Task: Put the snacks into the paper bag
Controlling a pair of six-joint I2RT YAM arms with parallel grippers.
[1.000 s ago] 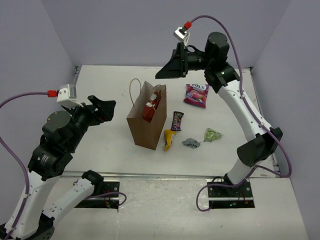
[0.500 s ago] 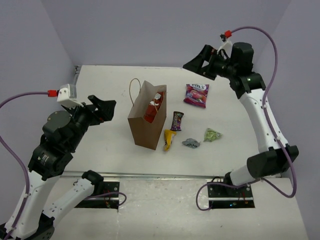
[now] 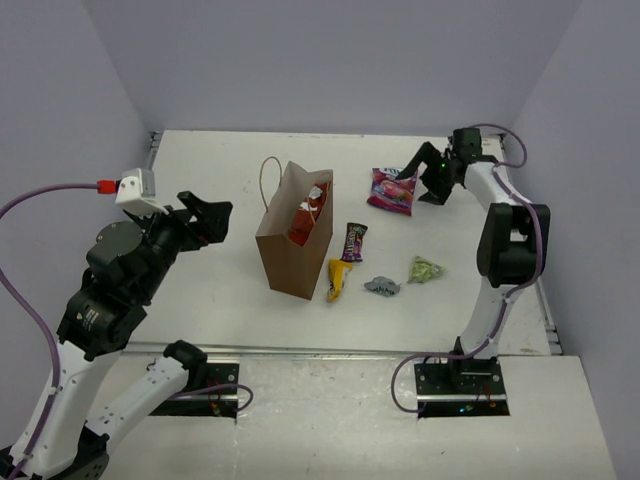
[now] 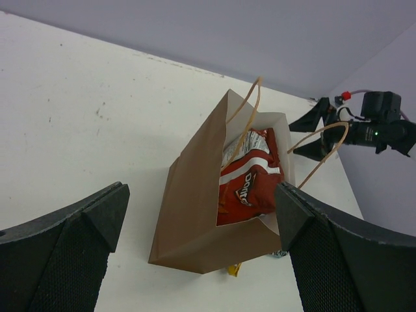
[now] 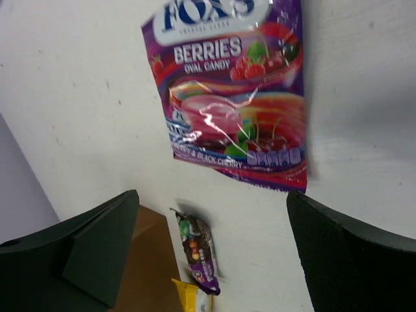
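The brown paper bag (image 3: 293,243) stands upright mid-table with the big red chip bag (image 3: 306,214) inside; both show in the left wrist view (image 4: 195,214), (image 4: 250,188). The magenta pouch (image 3: 393,190) lies flat to its right and fills the top of the right wrist view (image 5: 237,91). The dark purple bar (image 3: 353,241), yellow wrapper (image 3: 338,279), grey wrapper (image 3: 382,286) and green wrapper (image 3: 425,269) lie on the table. My right gripper (image 3: 422,180) is open and empty, low beside the pouch's right edge. My left gripper (image 3: 207,218) is open and empty, left of the bag.
The white table (image 3: 200,290) is walled by lavender panels on three sides. The bag's loop handle (image 3: 267,180) sticks up behind it. The purple bar (image 5: 200,250) and yellow wrapper (image 5: 192,296) lie next to the bag's right side.
My right arm has swung from above the paper bag to the far right and dropped low beside the magenta pouch. The left arm has not moved.
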